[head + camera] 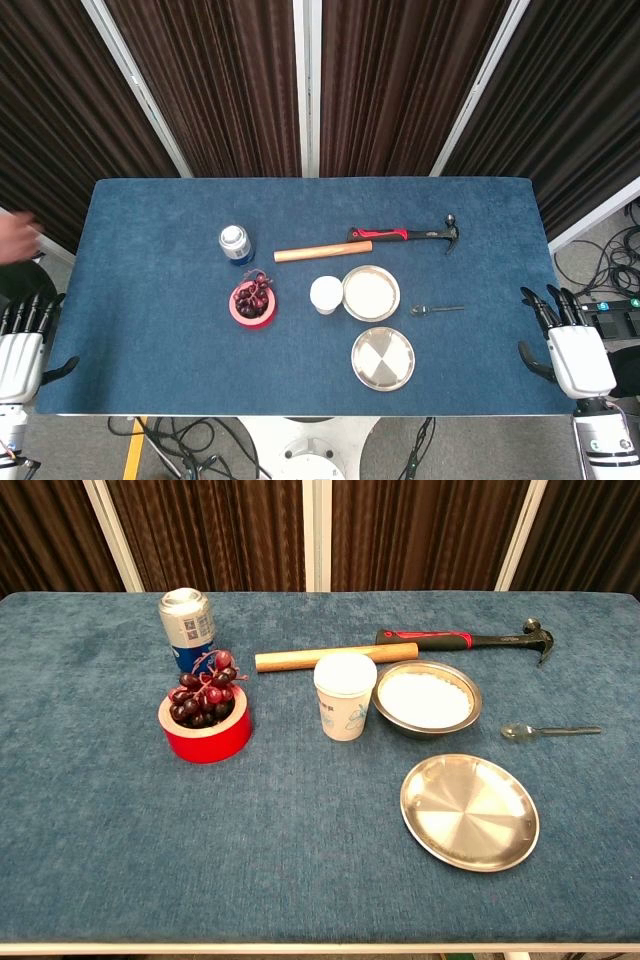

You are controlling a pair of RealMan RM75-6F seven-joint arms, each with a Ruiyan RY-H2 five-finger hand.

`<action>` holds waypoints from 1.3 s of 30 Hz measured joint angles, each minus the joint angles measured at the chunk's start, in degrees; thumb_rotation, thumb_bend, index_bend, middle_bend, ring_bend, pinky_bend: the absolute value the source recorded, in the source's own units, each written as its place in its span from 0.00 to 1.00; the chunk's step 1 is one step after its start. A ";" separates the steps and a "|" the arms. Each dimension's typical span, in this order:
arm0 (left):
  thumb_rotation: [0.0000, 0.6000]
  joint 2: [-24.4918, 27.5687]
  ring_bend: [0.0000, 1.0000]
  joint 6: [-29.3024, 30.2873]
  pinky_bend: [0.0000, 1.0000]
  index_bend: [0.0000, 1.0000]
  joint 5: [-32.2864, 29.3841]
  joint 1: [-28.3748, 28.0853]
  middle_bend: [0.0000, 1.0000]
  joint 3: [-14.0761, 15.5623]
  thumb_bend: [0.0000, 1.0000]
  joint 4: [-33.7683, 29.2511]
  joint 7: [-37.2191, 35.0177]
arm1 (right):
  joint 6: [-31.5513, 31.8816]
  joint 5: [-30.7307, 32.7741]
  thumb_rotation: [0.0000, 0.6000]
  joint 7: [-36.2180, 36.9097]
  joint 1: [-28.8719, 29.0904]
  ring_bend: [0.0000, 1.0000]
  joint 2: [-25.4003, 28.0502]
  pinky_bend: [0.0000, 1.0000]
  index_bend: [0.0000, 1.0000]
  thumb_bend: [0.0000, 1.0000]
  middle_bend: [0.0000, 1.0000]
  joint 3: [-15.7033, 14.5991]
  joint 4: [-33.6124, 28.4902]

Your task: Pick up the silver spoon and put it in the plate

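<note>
Nearest the robot, both arms sit off the front corners of the blue surface [120,860]. The left hand [22,352] hangs by the front left corner with fingers spread apart and nothing in it, and the right hand [572,350] is by the front right edge, same deal, fingers apart and holding nothing. Neither one shows in the chest view.

Next up is the plate [469,811], shiny metal, sitting flat toward the front right. Just behind it and a bit to the right lies the silver spoon [550,730], flat on the cloth, bowl end pointing left, handle running right. It's near the plate but not touching it.

Going further back there's a metal bowl [427,699] with something white in it, a white paper cup [345,695] right beside it, and a roll of red tape with dark grapes [204,692] on it. Behind those are a soda can [187,627], a wooden rod [335,657], and a red-and-black hammer [465,638].
</note>
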 measured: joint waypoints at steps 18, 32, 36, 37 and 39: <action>1.00 -0.01 0.05 -0.29 0.03 0.17 -0.40 -0.18 0.10 -0.05 0.10 -0.62 0.64 | -7.44 0.11 1.00 1.23 4.35 0.00 -0.23 0.00 0.13 0.16 0.27 0.28 1.12; 1.00 -0.32 0.05 -2.20 0.03 0.17 -1.98 -0.80 0.10 -0.20 0.10 -0.58 1.19 | -27.64 7.02 1.00 -5.98 18.83 0.02 -14.08 0.00 0.33 0.13 0.33 3.10 17.74; 1.00 -0.49 0.05 -2.21 0.03 0.17 -2.22 -0.63 0.10 -0.07 0.10 -0.41 0.94 | -29.60 8.80 1.00 -8.60 21.09 0.04 -19.02 0.00 0.37 0.21 0.36 3.37 23.67; 1.00 -0.53 0.05 -2.20 0.03 0.17 -2.25 -0.62 0.10 -0.07 0.10 -0.36 0.92 | -29.85 9.13 1.00 -8.95 21.37 0.04 -19.77 0.00 0.37 0.21 0.36 3.37 24.67; 1.00 -0.59 0.05 -2.08 0.03 0.17 -2.23 -0.51 0.10 0.00 0.10 -0.23 0.80 | -30.26 9.85 1.00 -9.75 21.84 0.04 -21.20 0.00 0.37 0.22 0.37 3.32 26.79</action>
